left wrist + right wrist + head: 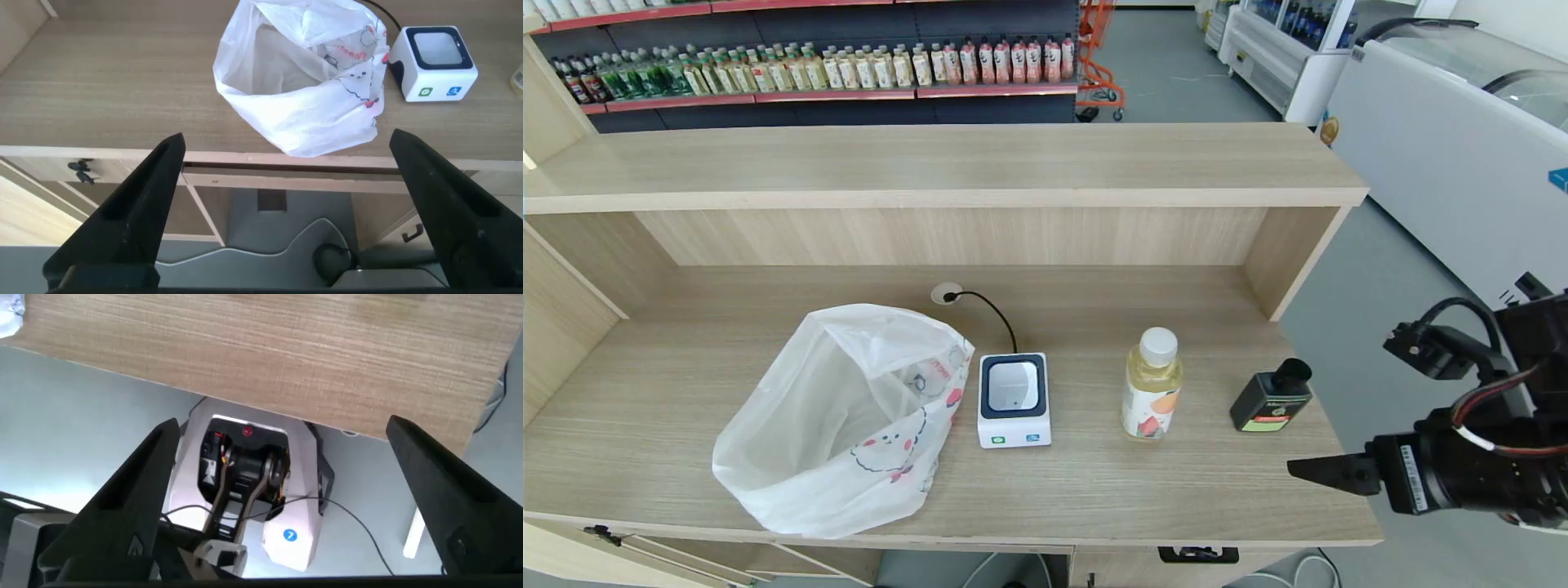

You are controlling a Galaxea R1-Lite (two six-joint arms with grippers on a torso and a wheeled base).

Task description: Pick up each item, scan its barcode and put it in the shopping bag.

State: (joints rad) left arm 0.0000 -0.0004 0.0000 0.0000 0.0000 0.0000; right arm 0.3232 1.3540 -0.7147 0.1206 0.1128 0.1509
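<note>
Off the desk's [1094, 490] front edge, on the left, the left claw [286, 147] hangs released, its fingers spread wide below the shopping bag [849, 416]. That white bag lies slumped on the desk with its mouth open. Just beside it to the right sits the white barcode scanner [1013, 400], its black cable [992, 306] running to the back. Further right, a pale drink bottle [1152, 396] stands upright, then a small dark bottle [1272, 398] with a black cap. Past the right front corner, the right claw [282, 429] is released too, grasping nothing.
</note>
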